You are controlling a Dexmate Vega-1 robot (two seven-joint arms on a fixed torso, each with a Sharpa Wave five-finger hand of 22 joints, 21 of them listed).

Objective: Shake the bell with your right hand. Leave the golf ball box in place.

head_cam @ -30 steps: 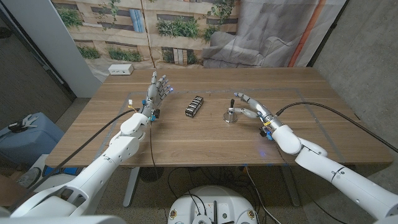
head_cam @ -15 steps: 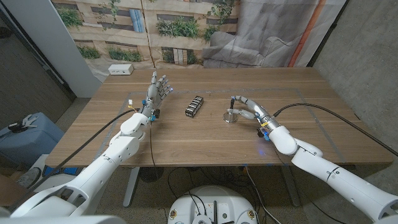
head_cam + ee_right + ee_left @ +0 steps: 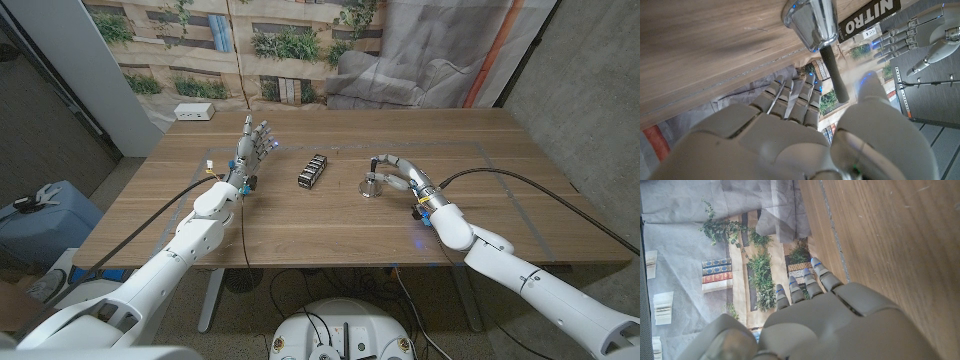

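Note:
The silver bell (image 3: 371, 186) stands upright on the wooden table (image 3: 300, 220), its black handle (image 3: 375, 165) pointing up. My right hand (image 3: 401, 178) is curled round the handle, fingers on one side and thumb on the other. In the right wrist view the bell (image 3: 812, 22) and its handle (image 3: 832, 70) sit between my fingers (image 3: 795, 100) and thumb (image 3: 871, 95), with thin gaps on both sides. The black golf ball box (image 3: 313, 170) (image 3: 870, 15) lies left of the bell. My left hand (image 3: 251, 150) (image 3: 840, 325) stands upright with its fingers apart, holding nothing.
A white power strip (image 3: 194, 112) lies at the table's far left edge. Black cables trail from both wrists across the table (image 3: 890, 240). A printed backdrop (image 3: 250, 45) hangs behind the far edge. A blue object (image 3: 45, 215) sits on the floor at the left.
My right hand has stayed beside the bell, and its fingers have curled around the handle. The bell, the box and my left hand have not moved.

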